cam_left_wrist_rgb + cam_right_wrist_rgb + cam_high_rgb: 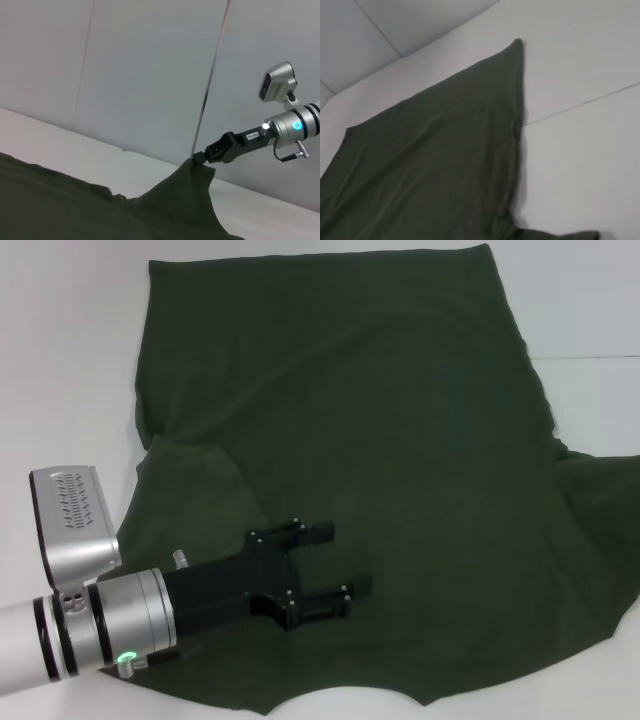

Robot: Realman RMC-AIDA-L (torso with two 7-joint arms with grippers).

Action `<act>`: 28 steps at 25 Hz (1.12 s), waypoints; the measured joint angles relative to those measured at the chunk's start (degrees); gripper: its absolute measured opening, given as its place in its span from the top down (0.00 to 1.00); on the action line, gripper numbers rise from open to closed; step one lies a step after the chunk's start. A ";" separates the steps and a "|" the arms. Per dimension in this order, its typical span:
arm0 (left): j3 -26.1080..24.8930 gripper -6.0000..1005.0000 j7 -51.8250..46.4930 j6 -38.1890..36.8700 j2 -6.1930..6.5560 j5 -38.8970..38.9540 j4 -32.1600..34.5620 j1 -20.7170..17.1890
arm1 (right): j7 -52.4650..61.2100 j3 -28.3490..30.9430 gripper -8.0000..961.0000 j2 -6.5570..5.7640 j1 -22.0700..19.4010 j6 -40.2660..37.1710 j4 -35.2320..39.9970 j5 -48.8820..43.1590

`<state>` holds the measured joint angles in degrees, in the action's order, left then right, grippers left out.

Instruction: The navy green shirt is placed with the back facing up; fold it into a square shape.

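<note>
Lying spread across the white table [60,360], the shirt [400,470], left sleeve already folded inward. Hovering over it near the collar, left gripper [325,560], fingers apart. Pinching the other sleeve, lifted, right gripper [202,156]. Remaining: body folds.

One navy green shirt [400,470] lay on one white table [60,360]. Two grippers showed: the left gripper [335,560] in the head view, the right gripper [200,156] in the left wrist view. One short sleeve [190,495] was folded in.
</note>
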<state>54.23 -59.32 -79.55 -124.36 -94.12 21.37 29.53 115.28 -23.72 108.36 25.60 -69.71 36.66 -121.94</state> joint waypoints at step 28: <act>-2.30 0.16 -0.36 0.86 0.00 0.00 0.11 0.44 | 2.79 -17.53 0.91 6.28 16.10 4.42 -2.98 0.32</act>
<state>51.93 -59.68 -78.70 -124.36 -94.13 21.48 29.97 118.07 -41.24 114.64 41.70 -65.28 33.68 -121.62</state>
